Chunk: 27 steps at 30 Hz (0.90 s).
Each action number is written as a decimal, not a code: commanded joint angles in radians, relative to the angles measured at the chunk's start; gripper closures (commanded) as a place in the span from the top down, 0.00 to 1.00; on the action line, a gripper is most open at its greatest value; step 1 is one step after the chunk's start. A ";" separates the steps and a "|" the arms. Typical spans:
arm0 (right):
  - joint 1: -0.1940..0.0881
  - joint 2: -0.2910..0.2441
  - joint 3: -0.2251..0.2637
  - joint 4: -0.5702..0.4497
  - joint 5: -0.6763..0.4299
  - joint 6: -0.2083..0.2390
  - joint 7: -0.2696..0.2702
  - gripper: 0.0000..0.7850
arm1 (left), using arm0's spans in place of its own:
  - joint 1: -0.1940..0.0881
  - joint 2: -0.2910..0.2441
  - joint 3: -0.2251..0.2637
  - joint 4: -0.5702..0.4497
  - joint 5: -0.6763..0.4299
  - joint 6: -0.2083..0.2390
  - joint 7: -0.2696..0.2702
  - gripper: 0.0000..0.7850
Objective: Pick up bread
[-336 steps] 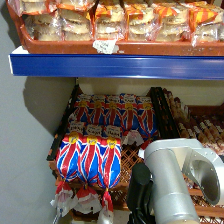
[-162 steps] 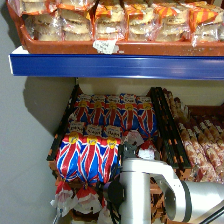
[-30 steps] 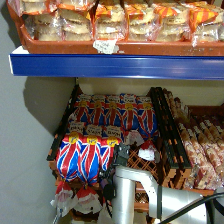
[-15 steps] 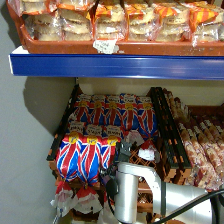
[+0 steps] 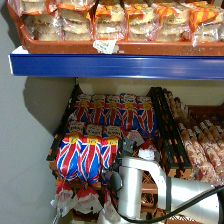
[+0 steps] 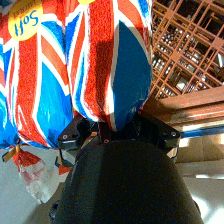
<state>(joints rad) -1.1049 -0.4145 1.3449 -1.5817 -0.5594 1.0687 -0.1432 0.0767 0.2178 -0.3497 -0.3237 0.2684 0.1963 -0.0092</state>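
Head view: looks level and slightly down at shelving from a moderate distance, facing straight in. Takes in the blue shelf edge [image 5: 115, 65] across the upper frame and the brown crate [image 5: 172, 135] at centre right, with the right arm [image 5: 140, 192] rising at lower centre.

Right wrist view: looks along the arm from very near, filled by the bread [image 6: 85, 65].

Shared: the same bread [image 5: 87, 157] and crate lattice [image 6: 190, 45].

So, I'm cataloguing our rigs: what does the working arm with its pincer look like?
The right arm is a smooth, rounded silver-grey shell with a black cable looping beneath it. In the wrist view, the right pincer has a bulky matte-black body and black finger mounts with small screws.
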 commanded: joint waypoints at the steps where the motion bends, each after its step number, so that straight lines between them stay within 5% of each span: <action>1: -0.005 -0.007 -0.001 -0.015 -0.003 -0.001 -0.002 0.02 | 0.000 0.000 0.000 0.000 0.000 0.000 0.000 0.00; 27: -0.054 -0.088 -0.015 -0.136 -0.073 0.009 -0.016 0.02 | 0.000 0.000 0.000 0.000 0.000 0.000 0.000 0.00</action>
<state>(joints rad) -1.1549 -0.4980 1.3315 -1.7110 -0.6319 1.0772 -0.1575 0.0767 0.2178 -0.3497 -0.3237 0.2684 0.1963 -0.0092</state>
